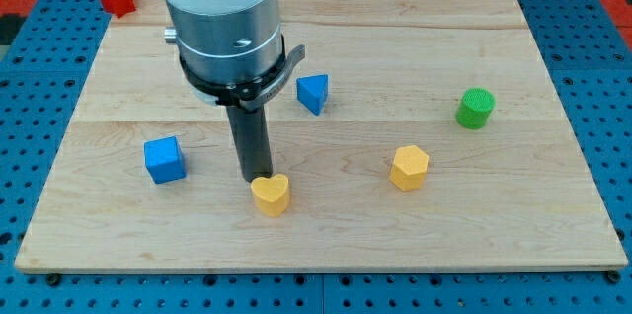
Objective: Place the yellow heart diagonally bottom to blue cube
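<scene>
Nearest sits the yellow heart [270, 195], my tip [259, 177] touching its far edge; no claw, holding nothing. It's right of the blue cube [164, 159], slightly nearer, so nudging remains.

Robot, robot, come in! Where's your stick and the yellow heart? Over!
My tip at the yellow heart's top edge, apparently touching. Heart sits right of the blue cube, slightly lower, well apart. Nothing between them. Over.
</scene>
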Controlling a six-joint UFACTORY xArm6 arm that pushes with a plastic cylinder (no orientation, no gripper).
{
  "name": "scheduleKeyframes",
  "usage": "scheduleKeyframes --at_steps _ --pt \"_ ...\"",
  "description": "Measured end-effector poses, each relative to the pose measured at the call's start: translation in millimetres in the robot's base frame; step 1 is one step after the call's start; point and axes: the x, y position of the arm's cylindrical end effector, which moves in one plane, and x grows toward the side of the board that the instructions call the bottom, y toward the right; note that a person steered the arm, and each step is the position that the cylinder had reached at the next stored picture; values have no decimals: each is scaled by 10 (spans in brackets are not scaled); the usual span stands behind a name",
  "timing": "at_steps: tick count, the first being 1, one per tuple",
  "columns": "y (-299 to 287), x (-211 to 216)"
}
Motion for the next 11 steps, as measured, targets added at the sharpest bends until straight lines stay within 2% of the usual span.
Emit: scheduleKeyframes --at_steps 2,8,9,10,11 --pt "76 361" --pt "261 357" --pt "190 176" --pt "294 -195" --pt "660 -555"
